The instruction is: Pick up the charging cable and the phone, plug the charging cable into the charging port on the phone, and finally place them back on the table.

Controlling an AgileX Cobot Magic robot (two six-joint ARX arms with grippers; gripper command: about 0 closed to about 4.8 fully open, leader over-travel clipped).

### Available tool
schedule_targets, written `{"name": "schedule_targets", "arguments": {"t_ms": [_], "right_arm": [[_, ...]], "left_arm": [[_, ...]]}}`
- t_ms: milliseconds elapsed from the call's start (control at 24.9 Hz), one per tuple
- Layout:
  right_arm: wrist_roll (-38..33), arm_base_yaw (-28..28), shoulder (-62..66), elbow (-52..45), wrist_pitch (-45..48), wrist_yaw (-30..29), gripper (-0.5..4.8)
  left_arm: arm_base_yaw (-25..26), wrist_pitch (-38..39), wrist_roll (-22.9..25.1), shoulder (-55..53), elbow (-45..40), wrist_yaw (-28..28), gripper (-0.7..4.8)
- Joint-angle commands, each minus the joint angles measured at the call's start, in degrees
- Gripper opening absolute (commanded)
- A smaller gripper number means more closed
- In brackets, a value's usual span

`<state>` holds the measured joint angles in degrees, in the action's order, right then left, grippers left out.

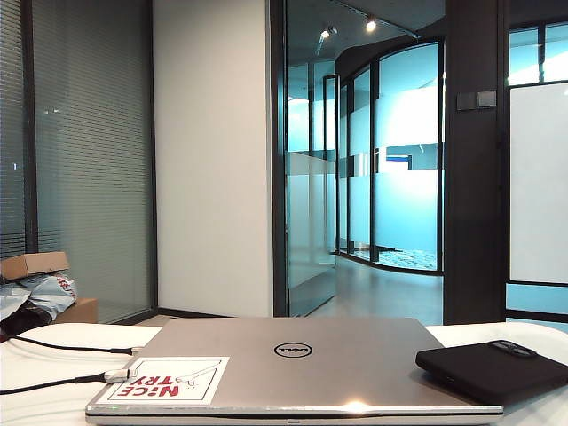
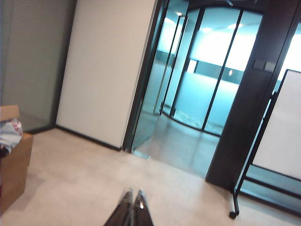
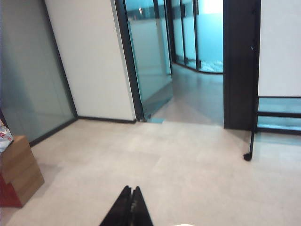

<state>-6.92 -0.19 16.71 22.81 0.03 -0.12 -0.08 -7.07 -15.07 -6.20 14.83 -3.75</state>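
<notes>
- Exterior view: neither gripper shows. Phone [image 1: 493, 368] lies on the table [image 1: 35, 377] against the silver laptop [image 1: 302, 364]; charging cable [image 1: 62, 382] rests across from it, plug on the laptop's sticker [image 1: 164, 380].
- Left wrist view: left gripper [image 2: 130, 195] pressed together, empty, aimed out across the room.
- Right wrist view: right gripper [image 3: 131, 189] likewise closed, holding nothing.

Left pincer [image 2: 130, 200] shut, floor [image 2: 84, 174], glass doors [image 2: 207, 70]
</notes>
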Motion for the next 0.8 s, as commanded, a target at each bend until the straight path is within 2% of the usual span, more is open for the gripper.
{"name": "schedule_targets", "arguments": {"t_ms": [40, 160, 361, 441, 602, 642, 802], "right_arm": [[-0.3, 0.1, 6.7, 5.7, 0.2, -3.0, -0.02], [-0.3, 0.7, 11.1, 8.9, 0.2, -6.1, -0.02], [-0.3, 5.5, 16.3, 11.9, 0.2, -6.4, -0.02], [-0.2, 11.4, 18.6, 12.4, 0.2, -5.0, -0.02], [-0.2, 18.5, 20.3, 12.4, -0.8, -2.2, -0.02], [0.1, 21.7, 20.7, 12.4, -1.4, -0.6, -0.02], [6.2, 28.3, 21.0, 12.4, -2.9, 0.6, -0.02]], "left_arm": [[0.0, -0.5, 0.1, -6.3, 3.3, -0.3, -0.06], [-0.1, -1.0, 0.2, -11.1, 5.2, -0.3, -0.06], [-0.3, -2.6, 3.0, -17.8, 8.2, -0.4, -0.06], [-1.6, -2.8, 4.6, -22.6, 10.4, -0.4, -0.06], [-4.3, -2.9, 6.7, -27.4, 11.8, -0.4, -0.06], [-5.9, -3.0, 8.0, -29.5, 12.1, -0.4, -0.06], [-8.2, -3.3, 9.2, -32.4, 12.1, -0.4, -0.06]]}}
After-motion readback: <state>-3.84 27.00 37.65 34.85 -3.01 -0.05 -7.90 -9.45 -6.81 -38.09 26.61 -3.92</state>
